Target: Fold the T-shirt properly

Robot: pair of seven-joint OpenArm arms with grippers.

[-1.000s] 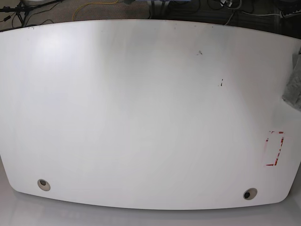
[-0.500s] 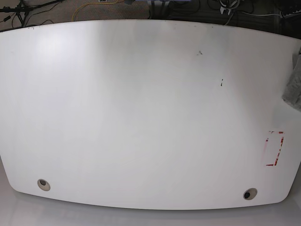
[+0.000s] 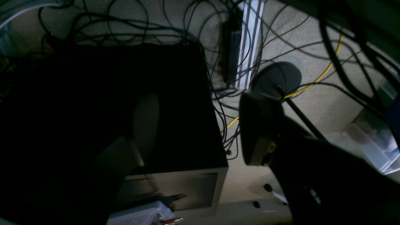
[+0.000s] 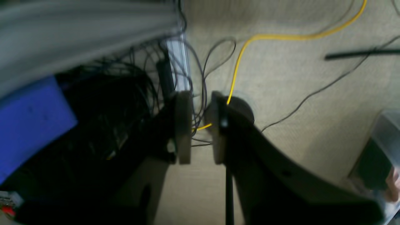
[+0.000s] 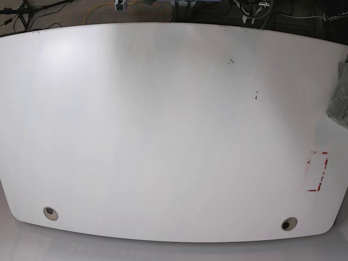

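Only a heather-grey corner of the T-shirt (image 5: 339,102) shows, hanging in at the right edge of the base view over the white table (image 5: 163,136). Neither wrist view shows it. In the left wrist view my left gripper (image 3: 201,125) is open wide, nothing between its fingers (image 3: 259,131), above a cabled floor. In the right wrist view my right gripper (image 4: 198,125) stands only narrowly open, with a slim gap and nothing held. No arm reaches over the table in the base view.
A red-marked rectangle (image 5: 317,171) sits near the table's right front, with two round cable holes (image 5: 50,213) (image 5: 289,223) along the front edge. Below the left gripper stands a black box (image 3: 125,109) among cables; a yellow cable (image 4: 240,59) crosses the floor.
On the table nothing has moved and the grey cloth lies as before. Beyond the far edge, small bits have shifted into view at top left and top right.
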